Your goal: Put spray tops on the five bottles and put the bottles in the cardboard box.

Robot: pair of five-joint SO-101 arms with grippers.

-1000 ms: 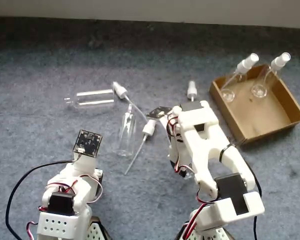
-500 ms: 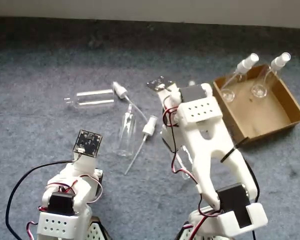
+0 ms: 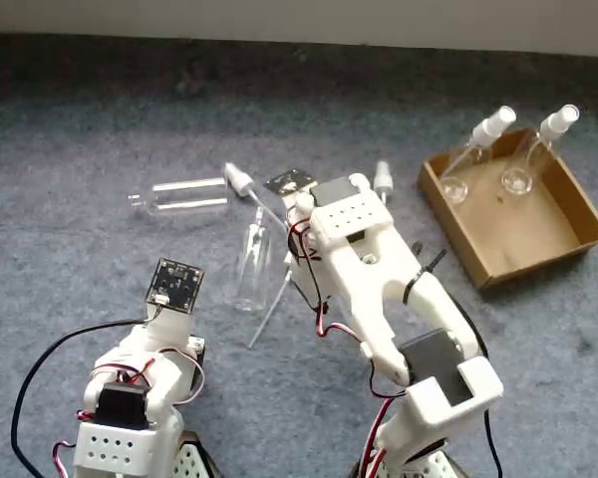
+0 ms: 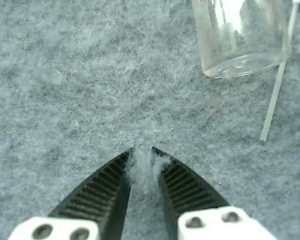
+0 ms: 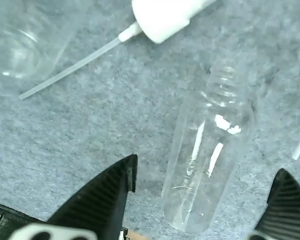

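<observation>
Bottle [image 5: 210, 145] lying flat, neck away from right claw [image 5: 207, 166]

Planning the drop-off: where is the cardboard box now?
In the high view the cardboard box sits on the carpet at the right edge, two capped bottles leaning inside it, a loose spray top just to its left.

My left arm [image 3: 140, 393] is folded back near me, and my left gripper [image 4: 142, 150] points down, fingers almost together. My right arm [image 3: 379, 289] is stretched forward, and my right gripper [image 5: 207, 167] points down, spread wide.
</observation>
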